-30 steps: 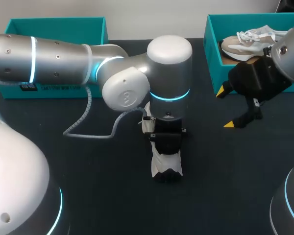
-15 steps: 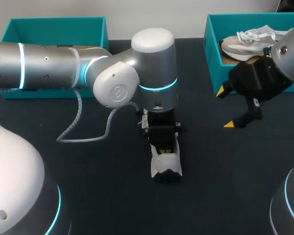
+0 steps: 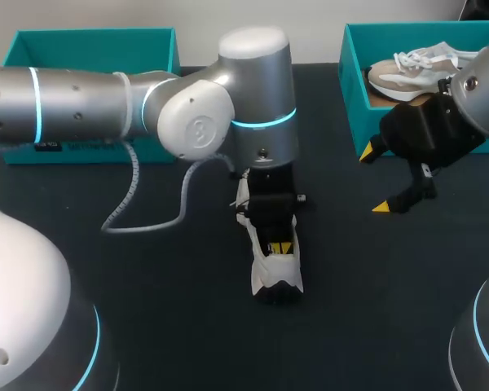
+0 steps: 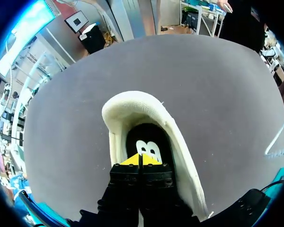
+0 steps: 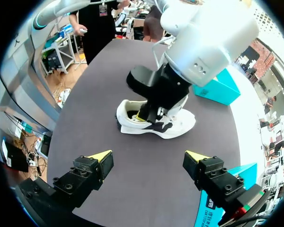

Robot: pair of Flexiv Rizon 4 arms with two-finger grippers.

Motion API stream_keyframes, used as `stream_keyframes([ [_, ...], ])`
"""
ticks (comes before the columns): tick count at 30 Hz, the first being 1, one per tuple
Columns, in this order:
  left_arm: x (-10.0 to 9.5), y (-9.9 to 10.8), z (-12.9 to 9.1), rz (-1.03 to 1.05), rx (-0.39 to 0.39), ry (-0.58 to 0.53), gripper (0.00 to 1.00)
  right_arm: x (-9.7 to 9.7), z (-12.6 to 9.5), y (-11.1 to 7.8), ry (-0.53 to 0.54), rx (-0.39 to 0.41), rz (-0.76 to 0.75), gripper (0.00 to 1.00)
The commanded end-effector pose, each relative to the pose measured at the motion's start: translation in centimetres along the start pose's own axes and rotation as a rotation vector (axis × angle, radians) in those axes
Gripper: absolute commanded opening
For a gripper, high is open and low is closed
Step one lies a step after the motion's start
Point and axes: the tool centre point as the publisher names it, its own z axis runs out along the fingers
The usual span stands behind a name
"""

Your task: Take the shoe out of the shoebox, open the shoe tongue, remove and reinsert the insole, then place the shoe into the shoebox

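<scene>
A white shoe with a black sole (image 3: 275, 275) lies on the dark table, its heel toward the near edge. My left gripper (image 3: 279, 247) points down into the shoe's opening, fingers shut with the yellow tips touching. In the left wrist view the tips (image 4: 141, 160) sit just over the black insole (image 4: 150, 142) inside the padded white collar (image 4: 132, 106); nothing shows between them. My right gripper (image 3: 373, 179) hangs open in front of the right teal shoebox (image 3: 352, 77), well apart from the shoe (image 5: 177, 125). Its yellow tips (image 5: 149, 158) stand wide with nothing between them.
A second beige and white shoe (image 3: 411, 69) lies in the right shoebox. Another teal shoebox (image 3: 90, 41) stands at the back left, behind my left arm. A grey coiled cable (image 3: 138, 195) hangs from the left arm over the table.
My left wrist has risen a little and turned, uncovering more of the shoe, and its yellow tips now show in the opening. The right arm has not moved.
</scene>
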Motion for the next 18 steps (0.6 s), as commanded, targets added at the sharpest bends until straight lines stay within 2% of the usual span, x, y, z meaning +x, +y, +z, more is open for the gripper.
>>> stream_keyframes([
  [1, 0.4, -0.4, -0.9, -0.004, -0.049, -0.003, 0.00, 0.0, 0.2, 0.0, -0.001, 0.002, 0.000, 1.00],
  [6, 0.4, 0.4, -0.6, -0.008, -0.118, 0.024, 0.00, 0.0, 0.2, 0.0, -0.001, 0.002, 0.000, 1.00],
  [18, 0.8, 1.8, 2.5, -0.051, -0.136, 0.055, 0.00, 0.0, 0.2, 0.0, -0.001, 0.002, 0.000, 1.00],
])
